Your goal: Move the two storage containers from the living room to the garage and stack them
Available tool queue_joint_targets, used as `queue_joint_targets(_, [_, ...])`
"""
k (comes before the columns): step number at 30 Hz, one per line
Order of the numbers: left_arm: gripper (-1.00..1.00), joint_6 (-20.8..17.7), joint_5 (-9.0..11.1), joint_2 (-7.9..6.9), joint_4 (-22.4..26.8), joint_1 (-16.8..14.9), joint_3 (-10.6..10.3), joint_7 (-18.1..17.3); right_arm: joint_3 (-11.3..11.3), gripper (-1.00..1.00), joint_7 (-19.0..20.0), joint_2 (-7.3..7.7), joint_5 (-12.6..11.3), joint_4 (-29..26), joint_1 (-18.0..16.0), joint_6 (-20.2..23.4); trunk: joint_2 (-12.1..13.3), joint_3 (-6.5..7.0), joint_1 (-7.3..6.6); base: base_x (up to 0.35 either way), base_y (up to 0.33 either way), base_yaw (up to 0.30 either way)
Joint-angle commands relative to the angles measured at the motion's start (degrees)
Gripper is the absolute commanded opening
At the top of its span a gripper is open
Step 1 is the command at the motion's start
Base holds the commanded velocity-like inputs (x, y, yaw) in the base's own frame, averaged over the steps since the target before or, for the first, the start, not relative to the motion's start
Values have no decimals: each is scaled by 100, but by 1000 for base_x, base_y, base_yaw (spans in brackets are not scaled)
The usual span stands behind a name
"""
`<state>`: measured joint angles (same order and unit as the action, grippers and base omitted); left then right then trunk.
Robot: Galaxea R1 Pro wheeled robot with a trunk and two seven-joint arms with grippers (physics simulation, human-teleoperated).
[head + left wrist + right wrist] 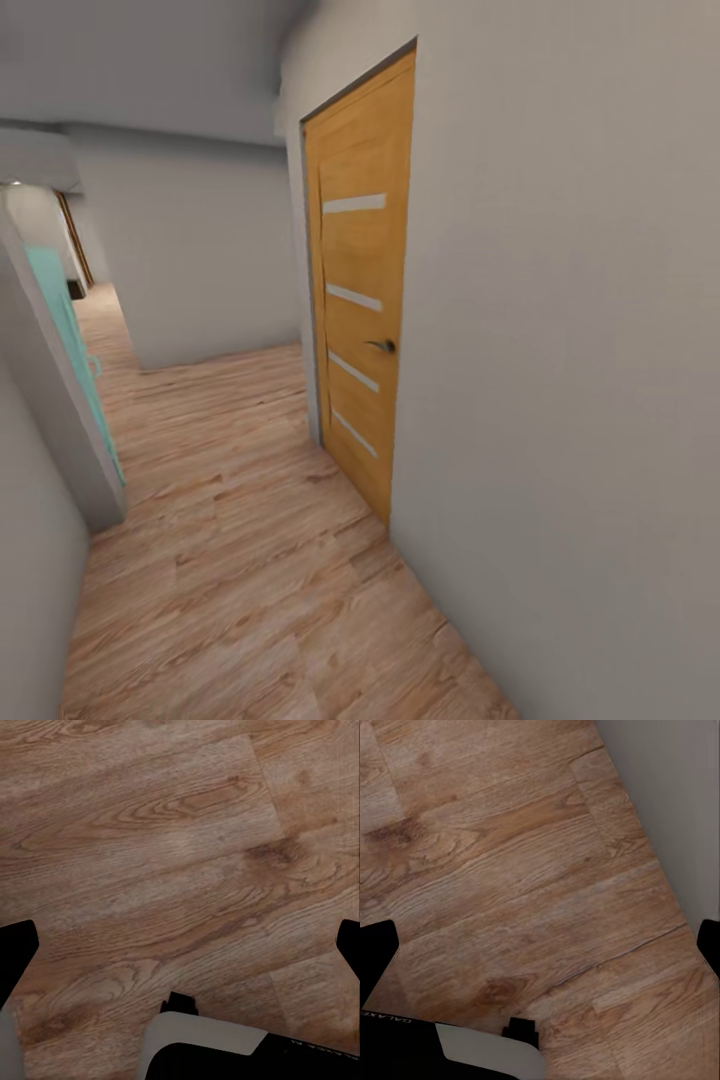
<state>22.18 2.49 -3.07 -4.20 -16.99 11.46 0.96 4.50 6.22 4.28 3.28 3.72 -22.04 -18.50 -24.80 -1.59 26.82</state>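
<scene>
Along a narrow hallway, the head view shows a light wood plank floor [250, 560] with wavy grain running between smooth pale grey walls [560, 400]. A honey-coloured wooden door [362, 300] stands closed in the wall on the right, flat-faced, with four slim pale horizontal strips and a small dark lever handle [383, 345]. On the left, a mint-green panel [70, 350] leans along the wall edge, and the passage bends away behind it. Under the left pincer [180, 945], wood planks with knotty oak-like grain [187, 832] spread out; its two dark fingertips [15, 952] sit far apart at the picture's edges, so it is spread wide and grips nothing. Beneath the right pincer [540, 945], the same planks meet a grey wall base [675, 802] just beyond one fingertip [375, 949]; its jaws too stand wide apart, empty, pointing down at the floor.
</scene>
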Motion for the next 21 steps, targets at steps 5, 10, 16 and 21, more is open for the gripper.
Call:
queue_joint_targets(5, [100,41,24,-1,-28,-15,-3,0,42,100,-2,0,6,23,-11,-44,-12,-13,7,319,0,293])
queue_joint_targets(10, [100,41,24,-1,-28,-15,-3,0,42,100,-4,-2,2,23,-11,-43,-12,-13,7,324,0,293])
queue_joint_targets(16, [100,41,24,-8,-28,-14,-3,0,42,100,-6,1,-3,23,-11,-45,-12,-13,7,324,0,293])
queue_joint_targets(21, [100,41,24,8,-28,-14,-3,0,42,100,-6,2,-3,23,-11,-48,-12,-13,7,324,0,293])
